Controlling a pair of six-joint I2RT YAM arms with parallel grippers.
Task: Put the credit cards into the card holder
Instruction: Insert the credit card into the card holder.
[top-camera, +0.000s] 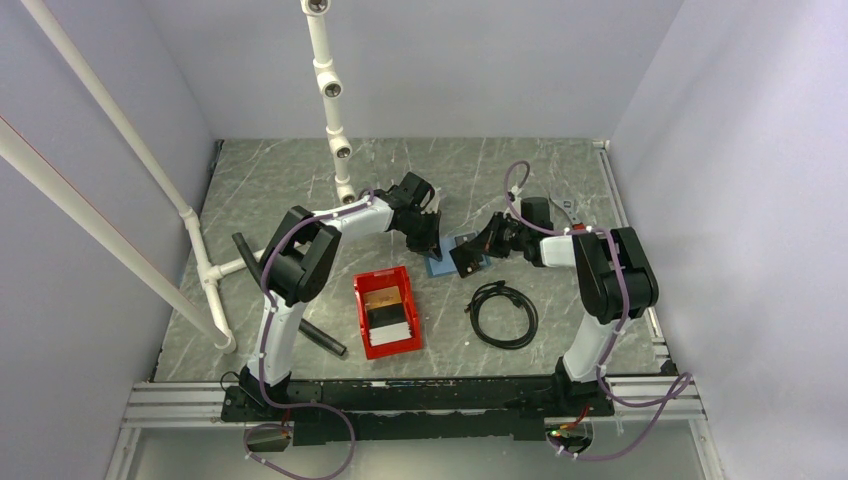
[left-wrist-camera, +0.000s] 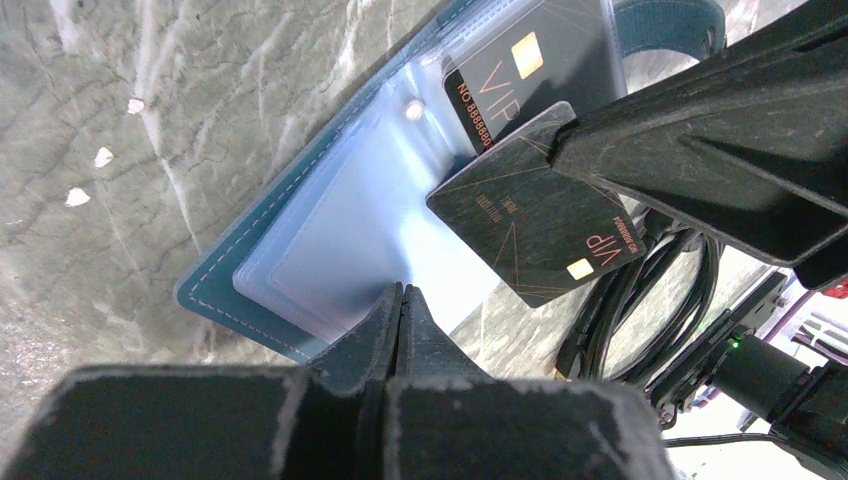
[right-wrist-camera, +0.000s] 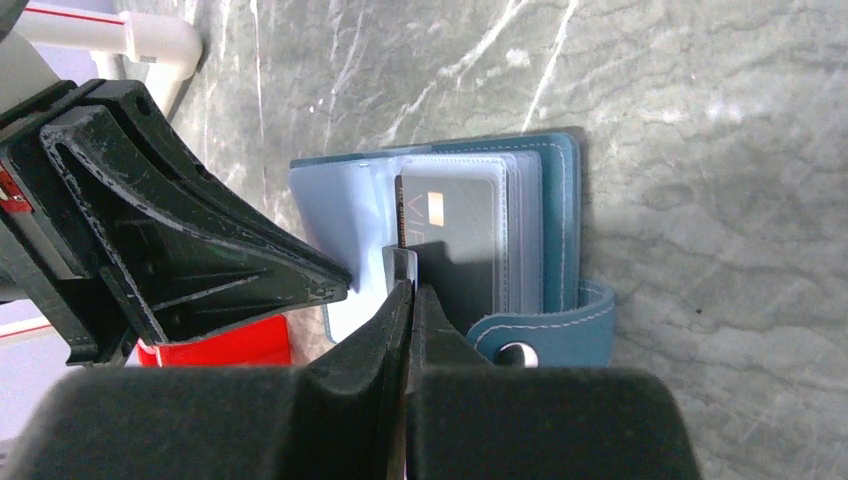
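The blue card holder (top-camera: 440, 266) (left-wrist-camera: 330, 220) (right-wrist-camera: 560, 200) lies open on the marble table between both grippers. One black credit card (left-wrist-camera: 520, 70) (right-wrist-camera: 455, 225) sits in a clear sleeve. My right gripper (right-wrist-camera: 410, 285) (top-camera: 463, 264) is shut on a second black VIP card (left-wrist-camera: 530, 225), tilted over the open pages with one corner at the sleeve. My left gripper (left-wrist-camera: 402, 292) (top-camera: 428, 240) is shut, its tips resting on the holder's near edge. More cards, one orange-gold (top-camera: 381, 298) and one whitish (top-camera: 390, 328), lie in the red bin (top-camera: 385, 347).
A coil of black cable (top-camera: 503, 312) (left-wrist-camera: 640, 300) lies right of the bin, close to the holder. The holder's snap strap (right-wrist-camera: 545, 335) sticks out at its side. A white pipe frame (top-camera: 335, 110) stands behind and left. A black stick (top-camera: 322, 338) lies left of the bin.
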